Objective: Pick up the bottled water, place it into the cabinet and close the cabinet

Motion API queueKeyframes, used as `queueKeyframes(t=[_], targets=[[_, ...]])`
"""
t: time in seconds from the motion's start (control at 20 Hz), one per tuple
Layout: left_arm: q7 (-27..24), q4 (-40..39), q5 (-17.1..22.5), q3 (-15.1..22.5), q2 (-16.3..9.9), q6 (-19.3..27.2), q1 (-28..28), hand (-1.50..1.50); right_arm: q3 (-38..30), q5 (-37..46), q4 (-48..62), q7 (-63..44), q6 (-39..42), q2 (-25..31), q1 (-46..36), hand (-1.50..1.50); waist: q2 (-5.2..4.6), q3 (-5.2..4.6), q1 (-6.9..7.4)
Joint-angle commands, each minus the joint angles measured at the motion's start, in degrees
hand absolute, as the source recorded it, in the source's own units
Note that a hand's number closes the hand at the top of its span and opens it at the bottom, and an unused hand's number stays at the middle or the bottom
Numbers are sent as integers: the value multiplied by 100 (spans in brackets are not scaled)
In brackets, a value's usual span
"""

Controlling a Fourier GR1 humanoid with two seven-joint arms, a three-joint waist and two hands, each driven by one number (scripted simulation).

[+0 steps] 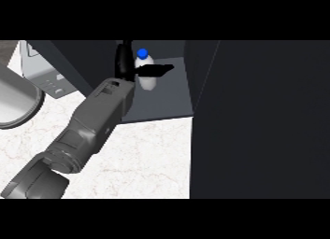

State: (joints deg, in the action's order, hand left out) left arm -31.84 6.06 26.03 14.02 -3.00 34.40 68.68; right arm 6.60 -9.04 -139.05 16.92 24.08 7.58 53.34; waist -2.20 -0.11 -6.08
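The bottled water (147, 80), white with a blue cap, stands upright inside the open dark cabinet (164, 105). My left hand (124, 63) reaches in from the lower left on its grey forearm. Its fingers are straight beside the bottle's left side and its thumb (157, 70) crosses the front, so the hand is open beside the bottle. I cannot tell whether the bottle's base rests on the cabinet floor. The cabinet's door (271, 121) hangs open as a large dark panel filling the right of the view. My right hand does not show.
A white appliance (46, 74) stands at the back left beside the cabinet. A white cylindrical container is at the left edge. The pale marble counter (147, 158) stretches in front of the cabinet.
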Motion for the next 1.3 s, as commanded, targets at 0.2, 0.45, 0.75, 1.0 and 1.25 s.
queueKeyframes(t=[0.2,0.45,0.75,1.0,1.25], targets=[[-755,429,310,-406,66,-1075,3,-150,149,-184,-285,-208,-23,-52,36,-150,35,-4,149],[-872,512,427,-483,286,-1276,-98,-150,-104,-497,-361,-140,137,86,295,-150,130,7,193],[-656,932,499,-286,295,-1304,-312,-150,225,-400,-714,-851,-238,-68,-25,-150,184,6,390],[-630,1751,737,179,298,-1433,-1052,-150,140,-330,-463,-887,-319,-108,-223,-150,226,8,457],[-536,2618,809,440,299,-1880,-1823,-150,405,-93,-849,-708,-300,-239,442,-150,280,5,558]])
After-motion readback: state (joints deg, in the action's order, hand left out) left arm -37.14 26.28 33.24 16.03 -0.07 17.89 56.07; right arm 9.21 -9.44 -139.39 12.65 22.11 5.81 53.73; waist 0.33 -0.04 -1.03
